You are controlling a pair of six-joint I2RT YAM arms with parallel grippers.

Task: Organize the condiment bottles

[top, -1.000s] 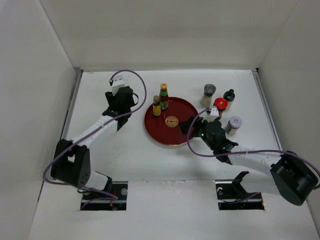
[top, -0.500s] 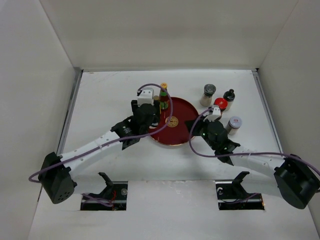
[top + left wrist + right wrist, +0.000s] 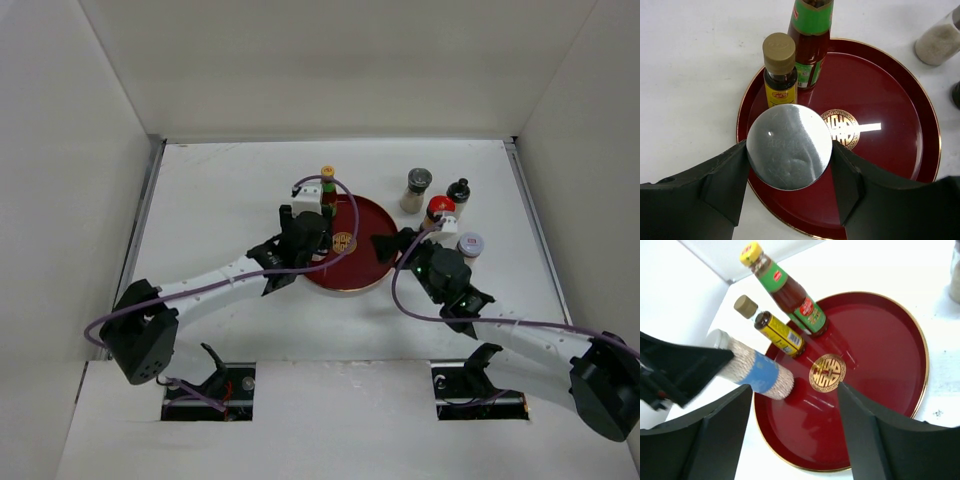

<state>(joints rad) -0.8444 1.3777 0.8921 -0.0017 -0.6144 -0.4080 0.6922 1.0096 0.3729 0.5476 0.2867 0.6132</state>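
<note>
Bottle labels (image 3: 780,95) illegible; gold emblem (image 3: 840,129) on tray (image 3: 890,100)

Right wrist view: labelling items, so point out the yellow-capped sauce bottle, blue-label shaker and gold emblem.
yellow-capped sauce bottle (image 3: 788,290), right wrist view, on its dark body.
blue-label shaker (image 3: 760,371), right wrist view, on the blue label.
gold emblem (image 3: 827,372), right wrist view, its centre.

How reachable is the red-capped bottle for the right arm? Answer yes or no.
Probably yes: the right gripper is open and empty, the red-capped bottle stands beside its wrist, nothing between; the silver-capped jar is close by.
</note>
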